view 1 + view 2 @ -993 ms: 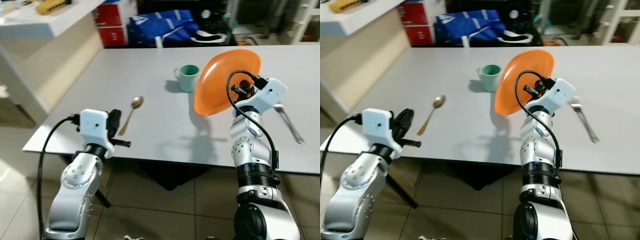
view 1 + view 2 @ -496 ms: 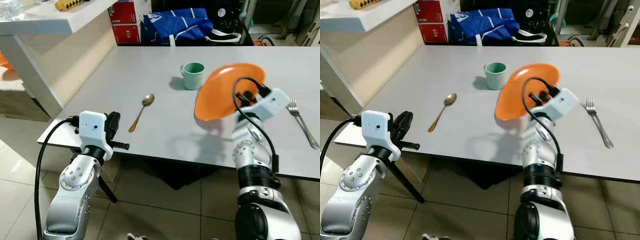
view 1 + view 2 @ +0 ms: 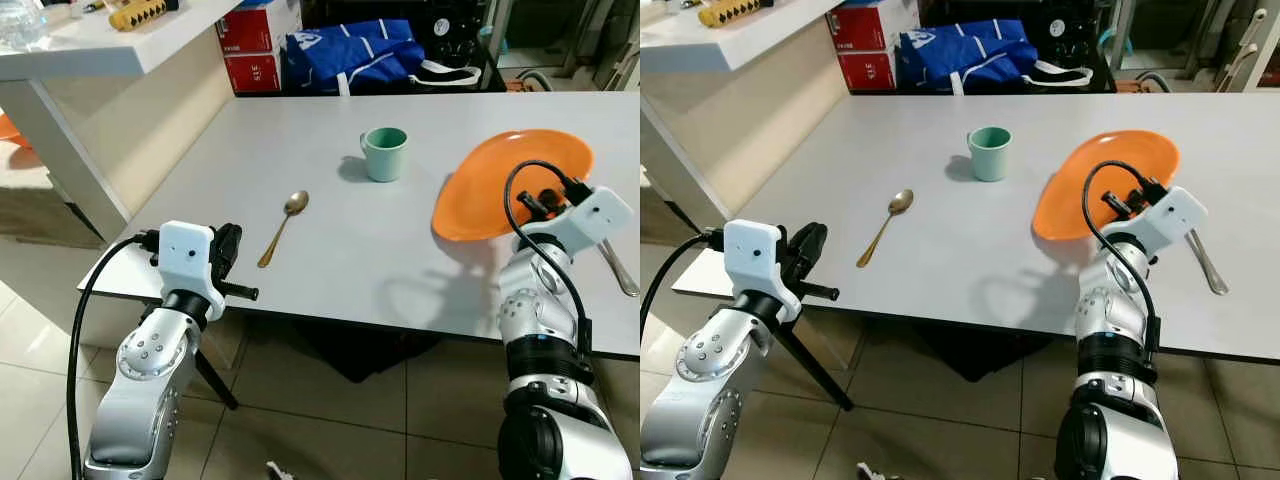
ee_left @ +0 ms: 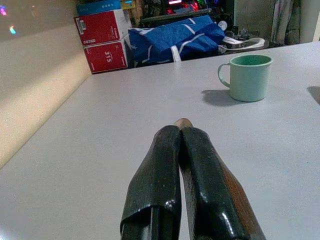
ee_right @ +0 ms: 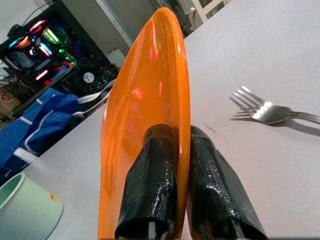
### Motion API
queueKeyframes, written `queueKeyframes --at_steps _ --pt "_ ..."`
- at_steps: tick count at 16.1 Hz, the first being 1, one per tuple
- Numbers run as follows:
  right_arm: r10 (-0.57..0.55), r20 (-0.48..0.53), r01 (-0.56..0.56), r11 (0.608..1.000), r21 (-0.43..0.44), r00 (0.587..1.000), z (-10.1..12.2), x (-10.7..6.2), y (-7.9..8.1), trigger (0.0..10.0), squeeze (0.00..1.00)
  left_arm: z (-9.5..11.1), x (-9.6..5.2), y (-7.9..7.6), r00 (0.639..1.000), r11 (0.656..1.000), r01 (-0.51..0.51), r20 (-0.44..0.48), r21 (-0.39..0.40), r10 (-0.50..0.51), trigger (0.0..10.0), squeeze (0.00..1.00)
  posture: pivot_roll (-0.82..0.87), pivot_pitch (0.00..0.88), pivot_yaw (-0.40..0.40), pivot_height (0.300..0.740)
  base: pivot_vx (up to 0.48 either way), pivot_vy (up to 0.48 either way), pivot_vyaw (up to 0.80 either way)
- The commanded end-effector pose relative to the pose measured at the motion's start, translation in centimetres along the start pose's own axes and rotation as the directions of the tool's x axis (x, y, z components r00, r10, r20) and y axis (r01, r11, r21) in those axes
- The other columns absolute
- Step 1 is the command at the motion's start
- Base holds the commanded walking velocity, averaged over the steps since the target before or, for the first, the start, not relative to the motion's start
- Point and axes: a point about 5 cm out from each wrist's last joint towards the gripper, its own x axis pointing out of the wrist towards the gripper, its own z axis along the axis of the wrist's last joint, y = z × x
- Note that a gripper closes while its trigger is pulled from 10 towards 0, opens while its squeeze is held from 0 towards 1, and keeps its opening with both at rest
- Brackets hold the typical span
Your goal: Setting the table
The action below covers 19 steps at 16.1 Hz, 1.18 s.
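An orange plate (image 3: 510,183) is held tilted above the right part of the grey table (image 3: 300,150), its rim pinched between the two black fingers of the right gripper (image 5: 184,192), as is seen in the right wrist view. The plate's shadow is cast on the table just below and to the left of it. A fork (image 3: 1200,258) is laid near the table's right edge, just beside the plate and partly hidden behind the right wrist. A pale green mug (image 3: 385,153) is set upright toward the middle of the table, nearer the far edge, well apart from the plate. A golden spoon (image 3: 284,226) is laid toward the front left of the table, its bowl pointing to the far edge.

The left gripper (image 4: 179,165) is held at the table's front left corner, its fingers pressed together with nothing between them; in the left wrist view the spoon's tip is glimpsed just past the fingertips, with the mug further off.

Beyond the far edge, a blue bag (image 3: 355,52) and red boxes (image 3: 252,45) are seen. A white counter (image 3: 90,45) is seen to the left, with a yellow object (image 3: 140,13) on it.
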Motion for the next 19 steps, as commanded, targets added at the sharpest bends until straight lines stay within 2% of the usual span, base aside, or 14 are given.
queueKeyframes --at_steps 1,2,3,10,12,14,19 --pt "-0.054 -0.109 0.047 0.997 -0.064 0.993 -2.6 -0.9 -1.6 0.0 0.00 0.4 -0.1 0.4 1.000 1.000 0.002 0.003 0.013 -0.002 10.0 0.00 -0.10 0.000 0.164 0.740 0.000 0.000 0.00" --pt "-0.061 -0.152 0.050 0.996 -0.076 0.987 -3.6 -1.4 -1.9 0.0 0.00 0.4 -0.1 0.4 1.000 1.000 0.005 -0.001 0.015 -0.005 10.0 0.00 -0.10 0.000 0.165 0.740 0.000 0.000 0.00" --pt "-0.067 -0.183 0.050 0.995 -0.092 0.981 -4.3 -1.7 -2.0 10.0 0.00 0.4 -0.2 0.5 1.000 1.000 0.006 -0.002 0.016 -0.006 10.0 0.00 -0.10 0.000 0.166 0.740 0.000 0.000 0.00" --pt "0.051 -0.304 -0.075 0.995 -0.068 0.951 -7.0 -4.1 -0.1 10.0 0.00 0.3 -0.4 0.6 1.000 1.000 0.006 -0.017 0.020 -0.006 10.0 0.00 -0.09 0.000 0.161 0.740 0.000 0.000 0.00" --pt "0.102 -0.350 -0.129 0.990 -0.054 0.931 -7.7 -4.5 0.3 10.0 0.00 0.3 -0.3 0.5 1.000 1.000 0.008 -0.018 0.020 -0.008 10.0 0.00 -0.09 0.000 0.159 0.740 0.000 0.000 0.00" --pt "0.189 -0.419 -0.224 0.974 -0.034 0.888 -8.7 -5.2 1.1 10.0 0.00 0.2 -0.3 0.4 1.000 1.000 0.009 -0.018 0.017 -0.009 10.0 0.00 -0.10 0.000 0.158 0.740 0.000 0.000 0.00" --pt "0.145 -0.416 -0.221 0.965 -0.141 0.898 -8.9 -5.6 -0.4 10.0 0.00 0.1 -0.5 0.3 1.000 1.000 0.016 -0.025 0.005 -0.016 10.0 0.00 -0.09 0.000 0.155 0.740 0.000 0.000 0.00"
